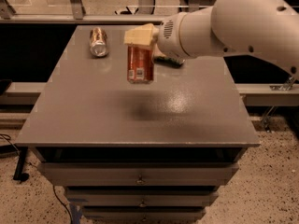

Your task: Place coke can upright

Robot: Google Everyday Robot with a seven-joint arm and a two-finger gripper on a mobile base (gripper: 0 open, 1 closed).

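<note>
The coke can (140,65), red with pale label markings, hangs upright directly beneath the claw (140,41). Its top end is clamped in the claw's tan fingers and its base is lifted clear of the grey desk (93,120), over the desk's middle.

Copper can (98,42) on side, grey table (84,120)
</note>
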